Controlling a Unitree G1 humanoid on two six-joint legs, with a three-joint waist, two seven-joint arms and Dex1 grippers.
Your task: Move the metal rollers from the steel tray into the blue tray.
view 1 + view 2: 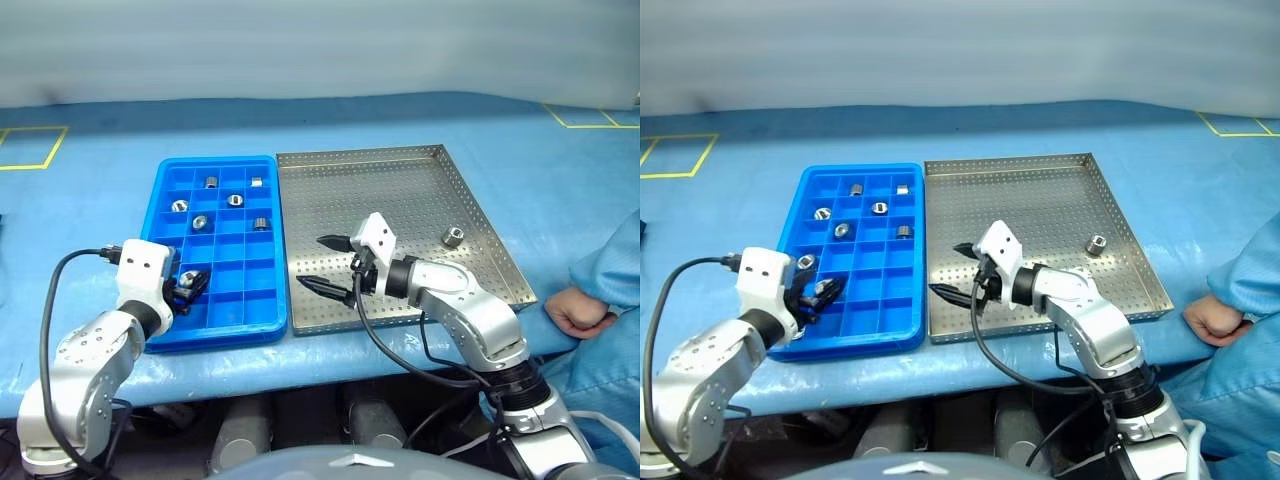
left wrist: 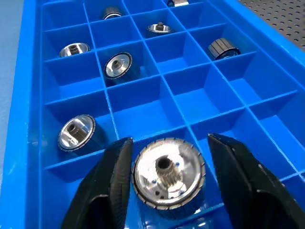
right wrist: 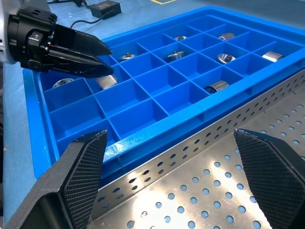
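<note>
Left pincer (image 2: 167, 191) hangs over the near-left corner of the blue tray (image 1: 160, 190), its black fingers (image 2: 109, 186) apart on either side of a metal roller (image 2: 167, 172) lying in a compartment there. Seven more rollers (image 1: 229, 200) lie in cells farther back. Right pincer (image 1: 325, 265), jaws spread wide and empty, hovers over the steel tray (image 1: 400, 180), where one roller (image 1: 452, 236) rests near the right rim. Both trays lie side by side on the blue counter (image 1: 100, 130).

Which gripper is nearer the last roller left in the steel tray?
Right. The right gripper hovers over the steel tray, the roller beyond it; the left gripper is over the blue tray.
</note>
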